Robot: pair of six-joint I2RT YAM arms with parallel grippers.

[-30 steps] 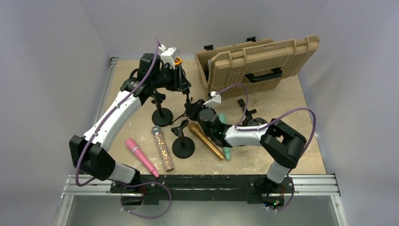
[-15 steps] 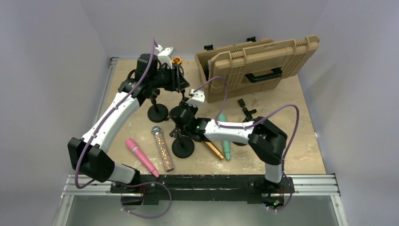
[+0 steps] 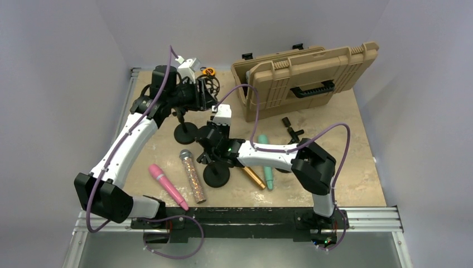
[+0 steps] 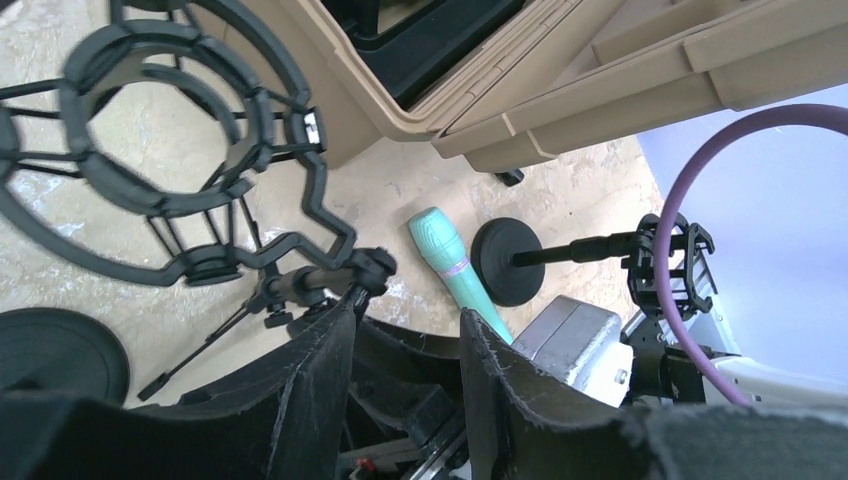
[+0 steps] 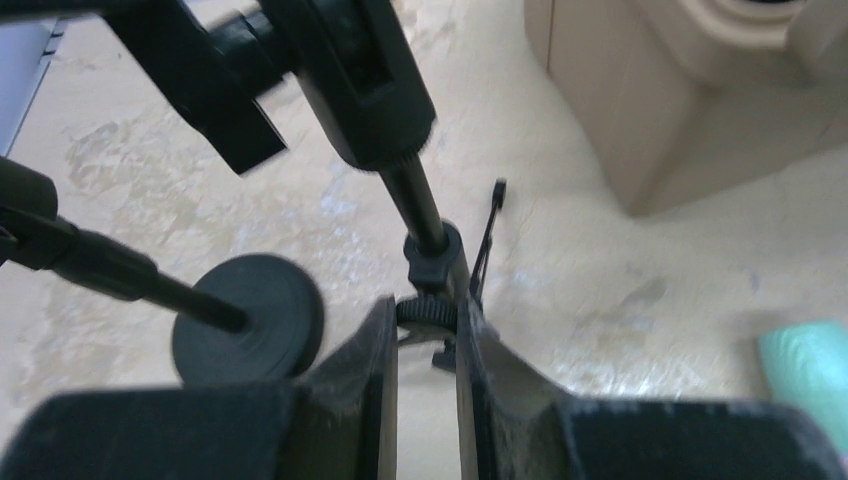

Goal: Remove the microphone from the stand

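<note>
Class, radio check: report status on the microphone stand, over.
Right tool shut on small tripod stand. Left tool at empty ring mount, grip unclear. Teal microphone lies loose. Tools close together.

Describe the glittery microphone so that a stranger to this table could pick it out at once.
From the big tan case at the back, come toward the near edge to the black stand closest to that edge. Two microphones lie just left of it. The glittery microphone is the closer one, with a silver mesh head; the pink microphone beside it is plain.
</note>
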